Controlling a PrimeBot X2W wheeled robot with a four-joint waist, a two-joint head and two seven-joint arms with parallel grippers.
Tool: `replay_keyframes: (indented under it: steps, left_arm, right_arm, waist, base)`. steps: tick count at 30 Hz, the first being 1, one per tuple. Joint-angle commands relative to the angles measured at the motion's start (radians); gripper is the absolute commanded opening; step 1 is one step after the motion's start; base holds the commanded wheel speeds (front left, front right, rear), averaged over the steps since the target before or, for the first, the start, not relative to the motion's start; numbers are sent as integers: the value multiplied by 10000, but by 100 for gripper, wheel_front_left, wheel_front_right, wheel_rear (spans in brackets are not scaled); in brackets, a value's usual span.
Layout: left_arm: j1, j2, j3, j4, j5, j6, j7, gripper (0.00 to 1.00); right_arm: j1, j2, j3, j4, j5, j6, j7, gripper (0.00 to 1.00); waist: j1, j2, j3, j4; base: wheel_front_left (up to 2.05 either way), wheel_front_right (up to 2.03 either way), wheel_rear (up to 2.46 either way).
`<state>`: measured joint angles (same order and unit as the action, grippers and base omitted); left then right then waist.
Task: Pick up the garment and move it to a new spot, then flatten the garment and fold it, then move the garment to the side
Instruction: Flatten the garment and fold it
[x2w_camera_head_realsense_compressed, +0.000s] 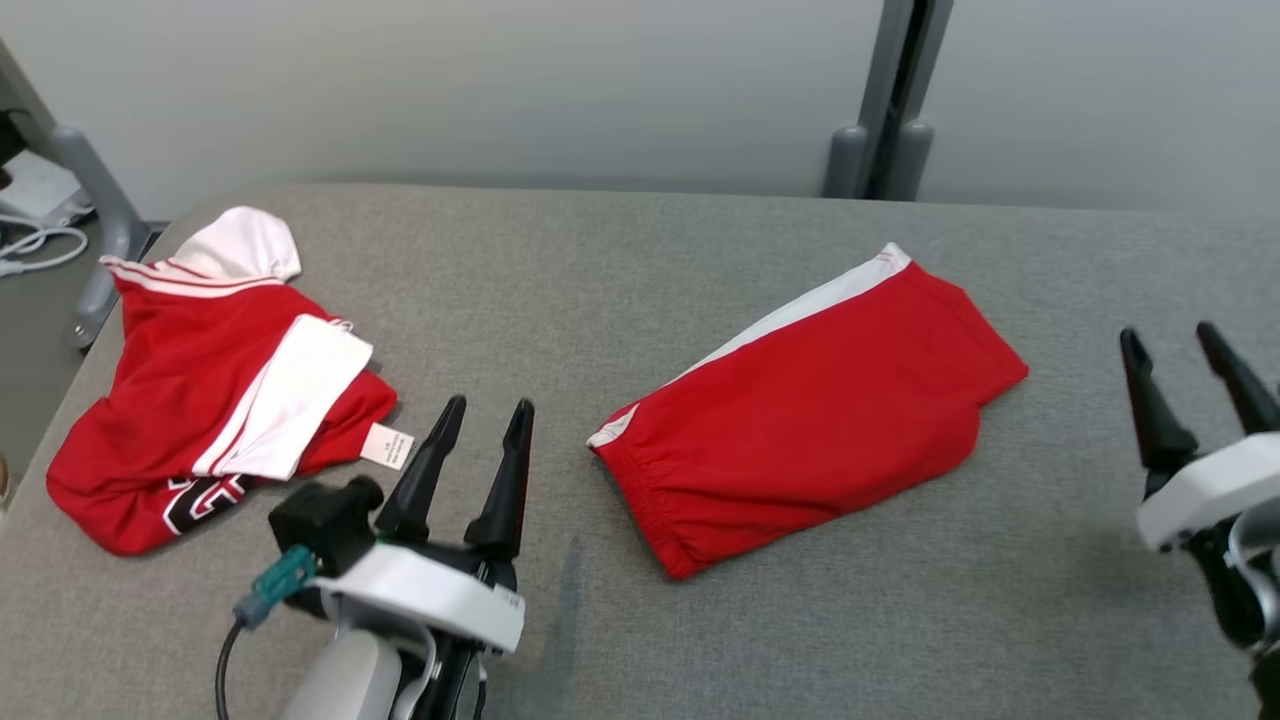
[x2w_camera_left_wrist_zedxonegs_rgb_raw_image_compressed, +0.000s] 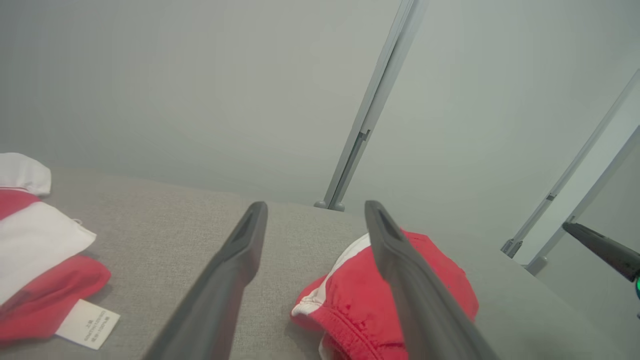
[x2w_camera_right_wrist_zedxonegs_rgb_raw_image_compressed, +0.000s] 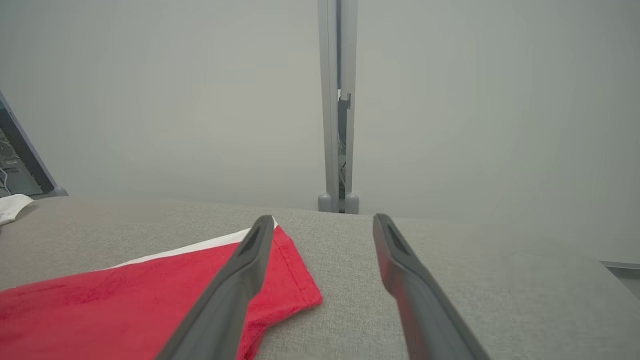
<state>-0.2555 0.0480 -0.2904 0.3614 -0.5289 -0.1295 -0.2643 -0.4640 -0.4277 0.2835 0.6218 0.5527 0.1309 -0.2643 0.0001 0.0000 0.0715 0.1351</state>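
The print on the white label (x2w_camera_head_realsense_compressed: 387, 446) of the red jersey (x2w_camera_head_realsense_compressed: 190, 380), near the table's (x2w_camera_head_realsense_compressed: 640, 250) left edge, is too small to be read, and the jersey's black lettering (x2w_camera_head_realsense_compressed: 205, 497) is half tucked under the fabric. The right gripper's (x2w_camera_head_realsense_compressed: 1168, 335) body is cut off by the head view's right edge. In the right wrist view, the red shorts (x2w_camera_right_wrist_zedxonegs_rgb_raw_image_compressed: 125, 295) are cropped at the left and bottom.
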Motion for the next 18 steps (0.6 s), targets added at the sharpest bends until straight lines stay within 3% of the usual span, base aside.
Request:
replay_keyframes:
  steps: [1,10,18]
  left_arm:
    - [281,46,123,-91,107,-11,6,100]
    - [1297,48,329,-106,-94,-11,4,100]
    - [1001,55,34,-143,-26,-11,4,100]
  right_arm:
    - [286,143,-129,-69,-127,-3,0,100]
    - [1374,1246,-646,153,38,-3,0,100]
    - [805,1431,-361,1415,1485,-3,25,100]
  waist:
    - [-1,0,-197,-193]
    - [-1,0,-351,-292]
    - [-1,0,-11,279]
  base:
    - [0,0,0]
    - [0,0,0]
    - [0,0,0]
